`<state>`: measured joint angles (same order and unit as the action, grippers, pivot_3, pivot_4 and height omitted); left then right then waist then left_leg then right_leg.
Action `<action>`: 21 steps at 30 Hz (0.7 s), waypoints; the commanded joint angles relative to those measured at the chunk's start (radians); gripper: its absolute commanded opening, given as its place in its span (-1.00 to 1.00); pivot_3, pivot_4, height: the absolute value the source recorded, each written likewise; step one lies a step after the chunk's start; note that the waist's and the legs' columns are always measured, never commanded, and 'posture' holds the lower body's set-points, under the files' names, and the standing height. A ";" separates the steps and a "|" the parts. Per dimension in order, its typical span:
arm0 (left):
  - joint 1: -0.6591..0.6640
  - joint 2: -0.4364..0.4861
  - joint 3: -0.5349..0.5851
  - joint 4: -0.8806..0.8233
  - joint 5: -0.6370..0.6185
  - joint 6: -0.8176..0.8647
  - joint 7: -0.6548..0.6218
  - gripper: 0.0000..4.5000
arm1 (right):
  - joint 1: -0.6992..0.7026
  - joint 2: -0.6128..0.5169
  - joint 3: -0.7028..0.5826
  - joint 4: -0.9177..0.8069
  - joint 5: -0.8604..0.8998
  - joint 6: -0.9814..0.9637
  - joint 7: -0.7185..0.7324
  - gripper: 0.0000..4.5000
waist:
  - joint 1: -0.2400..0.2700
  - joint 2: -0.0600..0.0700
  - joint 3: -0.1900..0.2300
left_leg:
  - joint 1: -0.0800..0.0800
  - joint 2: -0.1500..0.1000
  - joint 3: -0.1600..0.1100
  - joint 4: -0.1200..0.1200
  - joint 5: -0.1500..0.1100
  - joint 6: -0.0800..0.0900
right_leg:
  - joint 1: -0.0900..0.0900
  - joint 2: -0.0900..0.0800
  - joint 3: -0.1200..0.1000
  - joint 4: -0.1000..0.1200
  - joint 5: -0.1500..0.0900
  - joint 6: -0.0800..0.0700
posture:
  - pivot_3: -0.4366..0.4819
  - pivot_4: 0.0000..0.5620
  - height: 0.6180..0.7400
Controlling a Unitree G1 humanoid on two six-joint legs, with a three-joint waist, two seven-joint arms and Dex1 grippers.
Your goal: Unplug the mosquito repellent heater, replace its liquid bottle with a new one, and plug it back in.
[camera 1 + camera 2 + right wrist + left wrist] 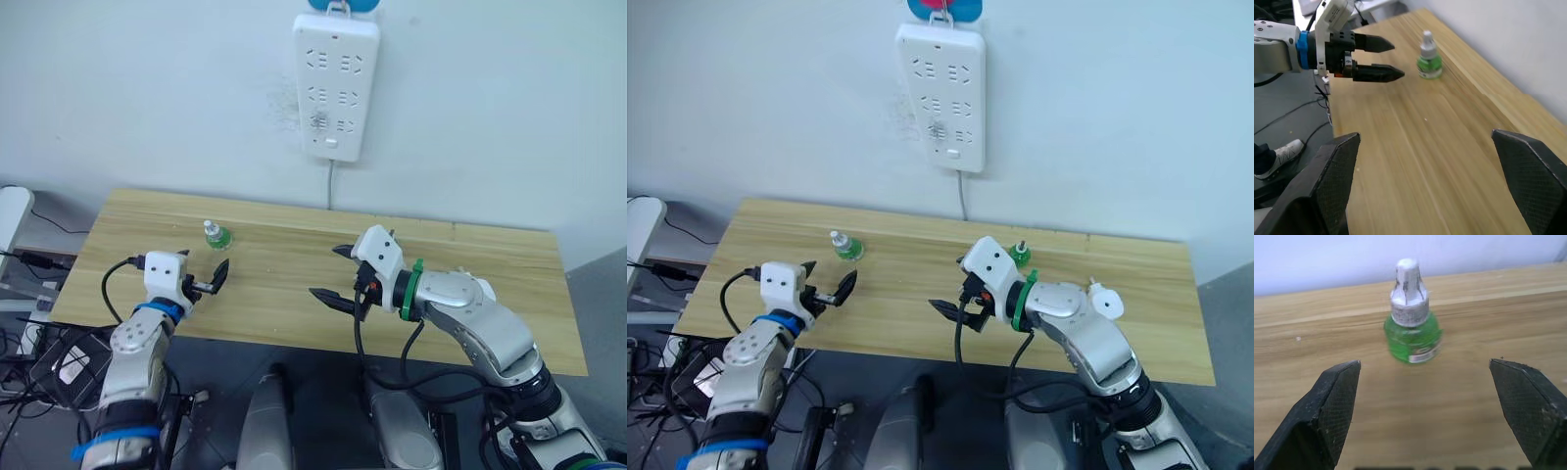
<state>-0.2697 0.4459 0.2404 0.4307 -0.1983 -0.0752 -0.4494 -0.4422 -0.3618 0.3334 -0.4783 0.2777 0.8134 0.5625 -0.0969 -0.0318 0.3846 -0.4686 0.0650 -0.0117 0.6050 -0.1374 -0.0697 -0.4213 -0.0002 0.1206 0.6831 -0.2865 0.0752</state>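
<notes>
The new one (216, 236), a small green bottle with a pale cap, stands upright on the wooden table (284, 294) at the back left. My left gripper (1422, 367) is open just in front of it, the bottle centred beyond the fingertips and apart from them. My right gripper (326, 272) is open over the table's middle, holding nothing. Behind its wrist stands its liquid bottle (1020, 255), green with a dark stem. The mosquito repellent heater (1105, 303), small, white and rounded, lies on the table beside my right forearm. In the right wrist view, my left gripper (1397, 61) is near the capped bottle (1429, 63).
A long white power strip (335, 83) hangs on the wall above the table's back edge, its cord running down behind the table. Cables and boxes (59, 362) lie on the floor left of the table.
</notes>
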 commanded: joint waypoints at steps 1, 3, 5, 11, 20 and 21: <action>-0.051 -0.007 -0.012 0.134 0.033 -0.099 0.003 1.00 | 0.008 0.000 -0.033 -0.098 0.036 0.084 -0.025 0.99 | 0.000 -0.001 0.014 | 0.000 0.000 0.000 0.000 0.000 0.000 | 0.000 0.000 0.000 0.000 0.000 0.000 | -0.58 0.89 0.73; -0.084 -0.016 -0.017 0.196 0.043 -0.136 0.009 1.00 | 0.014 -0.007 -0.042 -0.130 0.053 0.127 -0.033 0.99 | -0.002 0.000 0.024 | -0.001 0.000 0.001 0.000 0.000 0.000 | 0.000 -0.001 0.001 -0.001 0.000 0.001 | -0.60 0.91 0.73; -0.101 -0.022 -0.020 0.231 0.048 -0.163 0.011 1.00 | 0.017 -0.011 -0.048 -0.153 0.064 0.157 -0.038 0.99 | -0.003 -0.001 0.032 | 0.000 0.000 0.001 0.000 0.000 0.000 | 0.000 -0.002 0.000 -0.001 -0.001 0.002 | -0.61 0.92 0.73; -0.173 -0.038 -0.014 0.323 0.048 -0.225 0.022 1.00 | 0.030 -0.009 -0.071 -0.199 0.101 0.231 -0.060 0.99 | -0.011 0.000 0.043 | 0.001 -0.001 0.001 -0.002 0.001 -0.001 | 0.001 -0.003 0.000 -0.002 -0.001 0.002 | -0.63 1.00 0.73; -0.289 -0.045 0.007 0.483 0.038 -0.286 0.054 1.00 | 0.029 -0.016 -0.097 -0.226 0.137 0.279 -0.073 0.99 | -0.026 -0.002 0.054 | 0.002 -0.001 0.006 -0.001 0.002 -0.002 | 0.000 -0.004 0.003 -0.003 0.000 0.004 | -0.66 1.00 0.73; -0.293 -0.046 0.005 0.490 0.039 -0.293 0.049 1.00 | 0.028 -0.017 -0.100 -0.226 0.139 0.282 -0.073 0.99 | -0.027 -0.002 0.054 | 0.001 -0.001 0.006 -0.002 0.002 -0.002 | 0.000 -0.004 0.003 -0.003 0.000 0.004 | -0.66 1.00 0.73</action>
<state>-0.5726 0.4045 0.2422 0.9012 -0.1579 -0.3435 -0.4006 -0.4128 -0.3763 0.2526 -0.6548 0.3890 1.0955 0.4911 -0.1239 -0.0341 0.4388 -0.4671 0.0639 -0.0051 0.6019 -0.1358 -0.0714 -0.4213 -0.0046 0.1239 0.6796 -0.2861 0.0796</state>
